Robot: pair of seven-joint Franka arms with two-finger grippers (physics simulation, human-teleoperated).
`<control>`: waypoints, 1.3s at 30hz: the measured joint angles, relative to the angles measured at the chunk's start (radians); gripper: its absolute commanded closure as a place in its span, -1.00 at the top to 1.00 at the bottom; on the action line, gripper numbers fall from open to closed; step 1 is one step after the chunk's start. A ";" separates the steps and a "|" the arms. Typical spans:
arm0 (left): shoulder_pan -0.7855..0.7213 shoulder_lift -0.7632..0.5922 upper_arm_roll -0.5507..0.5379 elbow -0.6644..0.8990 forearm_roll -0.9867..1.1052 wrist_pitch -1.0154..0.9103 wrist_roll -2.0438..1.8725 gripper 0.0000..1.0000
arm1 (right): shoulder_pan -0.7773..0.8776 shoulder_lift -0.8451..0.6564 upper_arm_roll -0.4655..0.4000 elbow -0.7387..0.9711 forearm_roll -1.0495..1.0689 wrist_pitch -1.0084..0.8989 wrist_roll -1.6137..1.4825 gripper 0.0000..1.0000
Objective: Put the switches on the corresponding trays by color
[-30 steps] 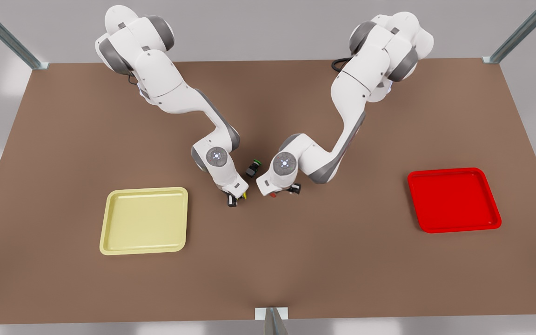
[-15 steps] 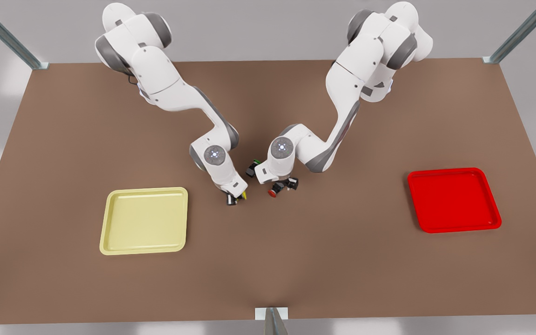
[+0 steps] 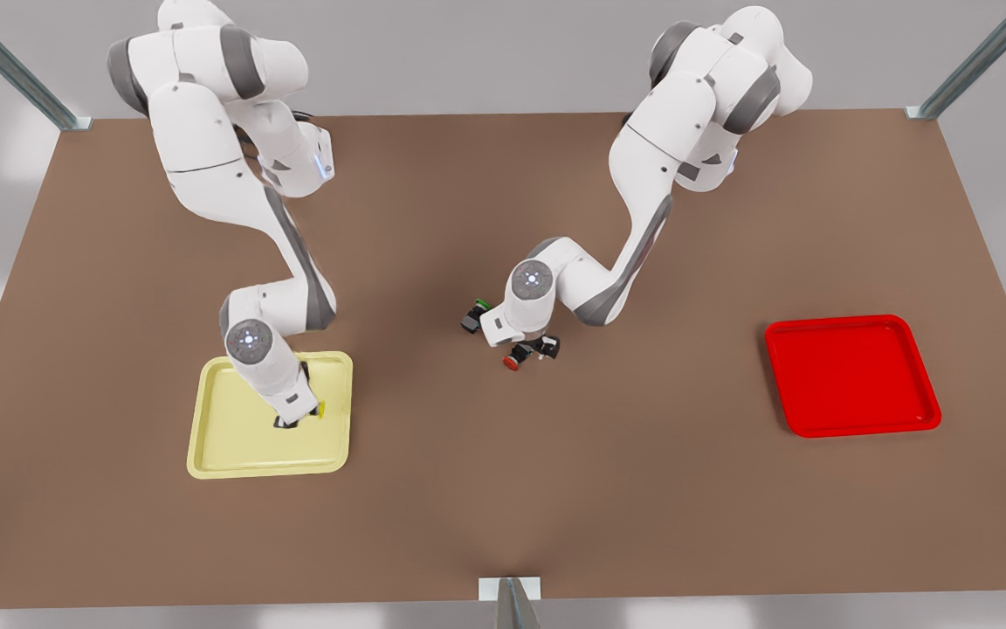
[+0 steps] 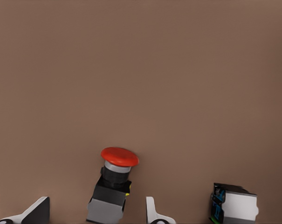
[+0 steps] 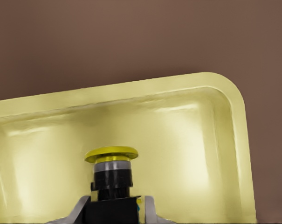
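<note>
Open brown bench runs between the pale yellow square plastic tray, at the front view's left, and the bright red square plastic tray, at its right. The red tray lies unobstructed on every side. Over the yellow tray, the right pincer grips the yellow-capped dark-bodied push-button switch, blocking the tray's upper right portion; its lower left stays free. At centre frame, the left pincer, fingers spread, straddles the red-capped dark-bodied push-button switch. The green-capped dark switch sits just beside that arm's wrist, crowding the approach from upper left.
</note>
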 measured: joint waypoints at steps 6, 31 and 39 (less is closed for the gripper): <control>0.000 0.000 0.000 0.000 0.001 0.002 0.000 0.99 | 0.002 0.015 -0.038 0.000 0.002 0.000 0.014 1.00; -0.016 0.036 -0.002 -0.009 0.083 0.034 0.057 0.97 | 0.059 -0.142 -0.072 0.766 0.154 -1.166 1.138 1.00; -0.035 0.036 -0.002 -0.032 0.086 0.053 0.057 0.97 | 0.063 -0.182 -0.065 0.769 0.133 -1.184 1.133 1.00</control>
